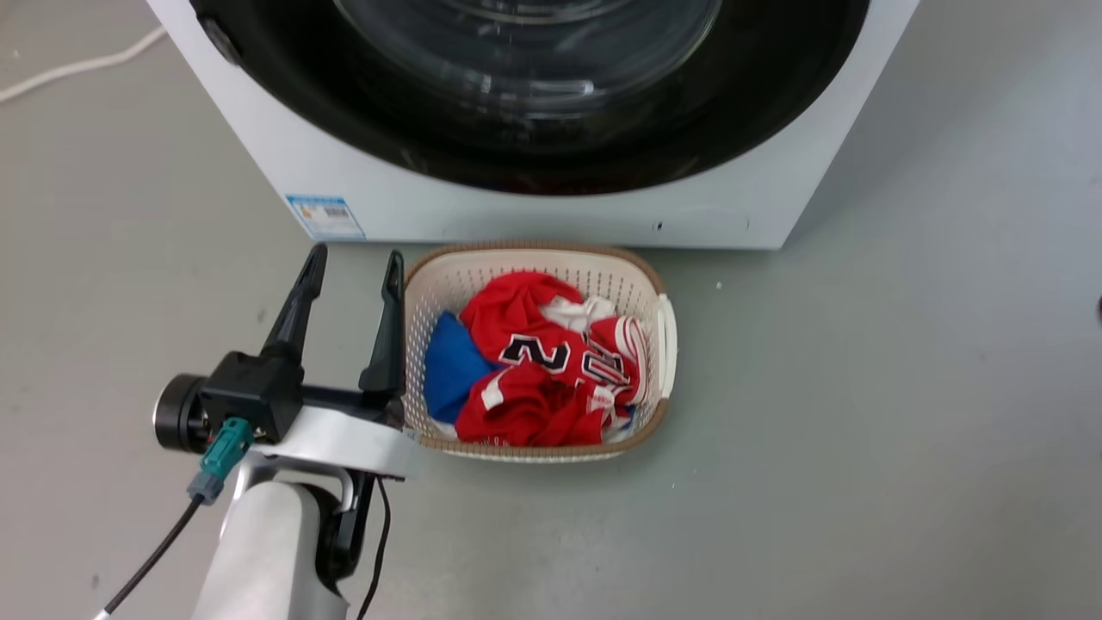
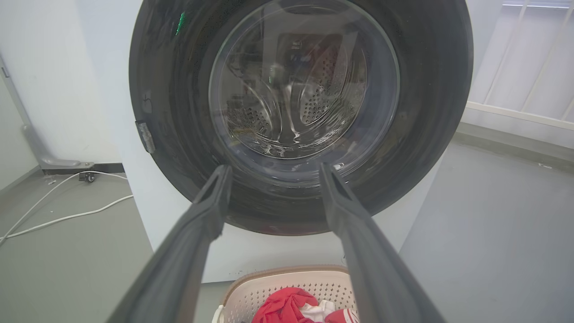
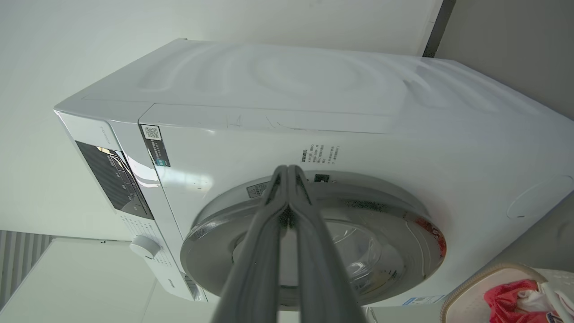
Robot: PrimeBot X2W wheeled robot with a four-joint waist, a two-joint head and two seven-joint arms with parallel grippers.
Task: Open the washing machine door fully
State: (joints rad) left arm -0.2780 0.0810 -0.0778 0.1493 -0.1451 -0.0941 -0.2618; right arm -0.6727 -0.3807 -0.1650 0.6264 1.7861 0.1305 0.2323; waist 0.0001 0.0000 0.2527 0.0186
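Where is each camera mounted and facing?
Head view: high, looking down at the laundry basket and washing machine; open left tool lower left.
Left wrist view: faces the closed washing machine door between its spread fingers.
Right wrist view: rolled sideways, faces the door past the shut right tool.
All share basket and door.

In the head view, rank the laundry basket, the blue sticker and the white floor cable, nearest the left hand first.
1. White perforated laundry basket, beside the left hand, on its right.
2. Blue rectangular sticker, just ahead, low on the white washing machine.
3. Thin white cable, far upper left.
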